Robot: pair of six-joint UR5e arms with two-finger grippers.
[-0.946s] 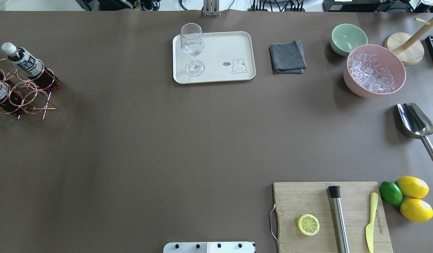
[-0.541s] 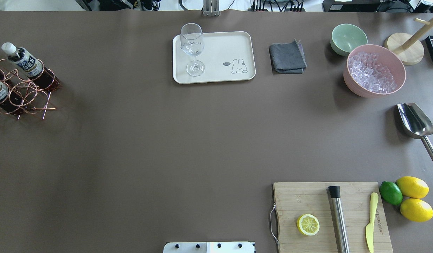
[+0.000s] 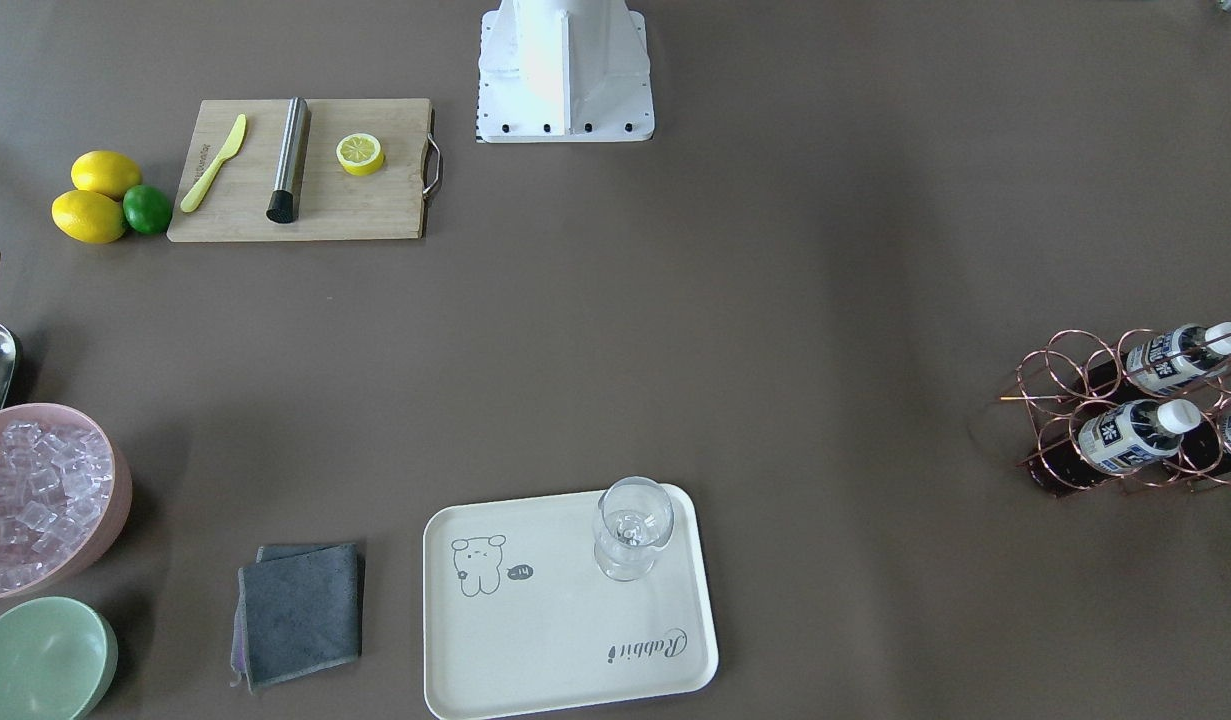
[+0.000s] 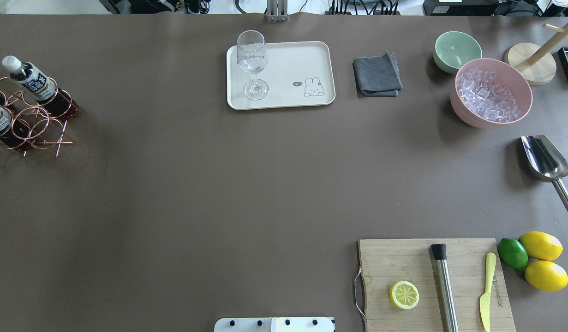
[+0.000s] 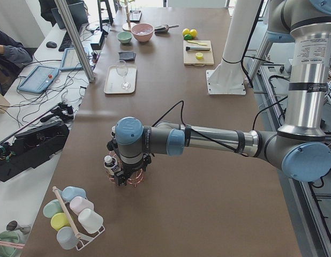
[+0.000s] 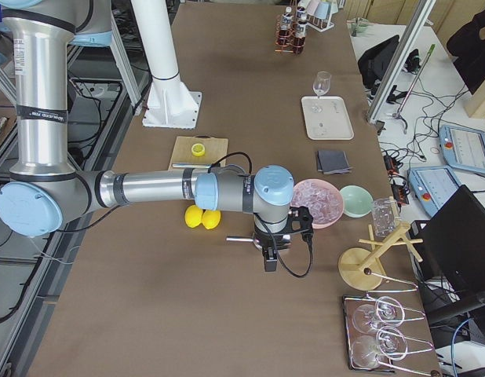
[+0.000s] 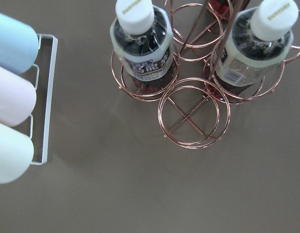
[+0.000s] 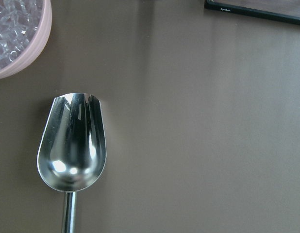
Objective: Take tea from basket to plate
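Tea bottles (image 4: 27,78) with white caps and dark tea stand in the copper wire basket (image 4: 32,124) at the table's left end. Two bottles (image 7: 140,43) (image 7: 257,46) and an empty ring of the basket (image 7: 193,114) fill the left wrist view. The cream plate (image 4: 293,60) lies at the far middle with a clear glass (image 4: 252,64) on it. My left gripper (image 5: 124,179) hangs right over the basket; I cannot tell whether it is open. My right gripper (image 6: 268,259) hangs over the metal scoop (image 8: 72,141); I cannot tell its state either.
A pink bowl (image 4: 463,113) of ice, a mint-green bowl (image 4: 454,48) and a grey cloth (image 4: 377,76) sit at the far right. A cutting board (image 4: 403,258) with a lemon half, lemons and a lime lie near right. A cup rack (image 5: 72,214) stands beside the basket.
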